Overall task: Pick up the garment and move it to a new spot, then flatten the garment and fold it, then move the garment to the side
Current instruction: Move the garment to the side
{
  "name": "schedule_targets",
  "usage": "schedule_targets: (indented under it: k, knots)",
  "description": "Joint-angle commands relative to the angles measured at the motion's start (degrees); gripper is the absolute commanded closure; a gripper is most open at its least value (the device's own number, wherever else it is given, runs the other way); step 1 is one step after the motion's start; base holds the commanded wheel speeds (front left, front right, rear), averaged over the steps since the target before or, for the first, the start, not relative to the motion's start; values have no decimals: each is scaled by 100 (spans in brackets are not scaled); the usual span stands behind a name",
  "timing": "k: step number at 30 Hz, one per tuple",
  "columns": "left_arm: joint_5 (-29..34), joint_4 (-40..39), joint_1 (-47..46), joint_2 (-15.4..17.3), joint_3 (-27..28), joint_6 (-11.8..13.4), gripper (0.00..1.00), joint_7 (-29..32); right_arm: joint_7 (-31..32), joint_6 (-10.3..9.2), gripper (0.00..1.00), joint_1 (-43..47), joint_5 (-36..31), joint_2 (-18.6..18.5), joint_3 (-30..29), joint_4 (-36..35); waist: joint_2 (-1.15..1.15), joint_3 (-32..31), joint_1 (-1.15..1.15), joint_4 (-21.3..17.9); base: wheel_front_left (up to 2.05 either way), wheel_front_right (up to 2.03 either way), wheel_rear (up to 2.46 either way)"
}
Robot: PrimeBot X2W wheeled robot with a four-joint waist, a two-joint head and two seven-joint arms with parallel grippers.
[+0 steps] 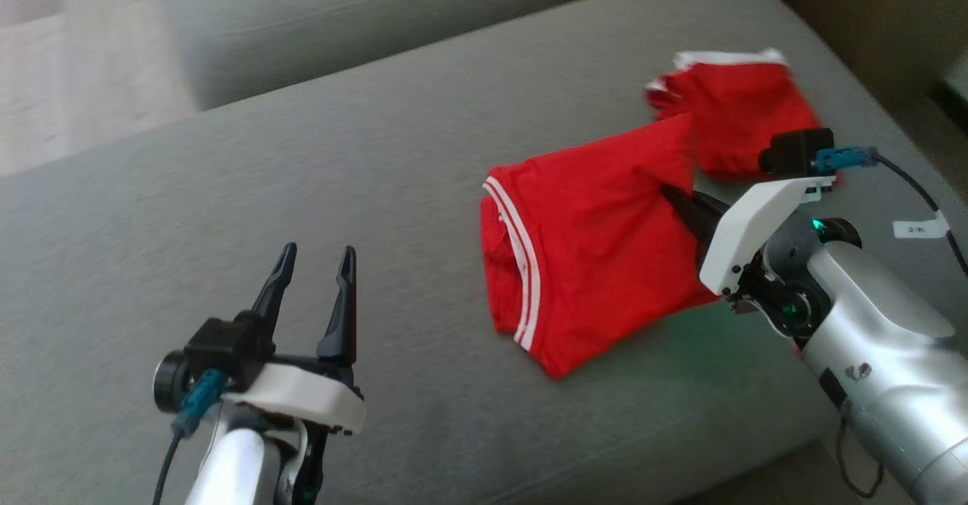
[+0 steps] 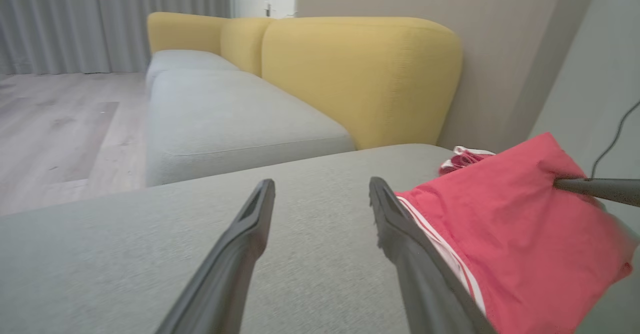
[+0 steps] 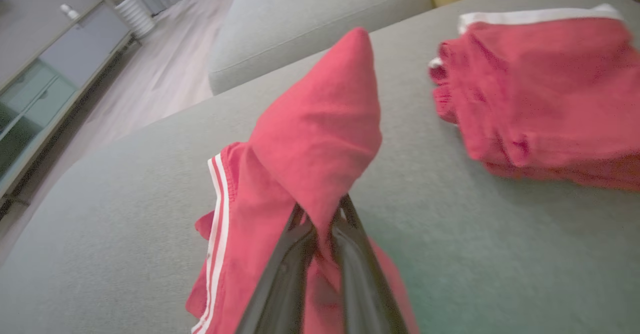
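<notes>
Your garment (image 1: 590, 255), red with a double white stripe along its hem, lies on the grey sofa cushion (image 1: 302, 187), right of the middle in the head view. Its striped edge faces 9 o'clock and its lowest corner points to 6 o'clock. Your right hand (image 1: 675, 193) comes in from 4 o'clock with its two fingers closed to a narrow pinch on a fold at the garment's 2 o'clock side. In the right wrist view the cloth stands up from the fingertips in a peak, while the striped part hangs down to the cushion. At 1 o'clock of the garment a second red garment (image 1: 737, 108) with a white band lies bunched near the cushion's far rounded edge, and the right wrist view shows a strip of bare cushion between the two. Your left hand (image 1: 318, 259) sits at 8 o'clock of the garment, apart from it, its fingers spread wide with nothing between them. The widest open room runs from 9 to 11 o'clock of the garment, where bare grey cushion reaches its far edge. At 5 o'clock the cushion's near edge rounds off close under the right arm. Past the far edge, the left wrist view shows a yellow backrest (image 2: 360, 74), a neighbouring grey seat (image 2: 225, 119) and wooden floor (image 2: 55, 124).
</notes>
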Motion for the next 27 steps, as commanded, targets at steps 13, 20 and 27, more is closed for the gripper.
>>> schedule_targets:
  k: [13, 20, 27]
  knots:
    - [226, -68, -613, 36, 44, -87, 0, -70, -273, -4, 100, -588, 161, -467, 133, -263, 0, 647, 0, -329, 0, 0, 0]
    - [420, 15, -948, 183, -13, -143, 0, -70, -275, -4, 100, -1458, 326, -913, 165, -130, 0, 1400, 0, 39, 0, 0, 0]
    - [547, 70, -1307, 290, -94, -156, 0, -64, -187, -4, 100, -2203, 554, -1454, 129, 369, 0, 2017, 0, 257, 0, 0, 0]
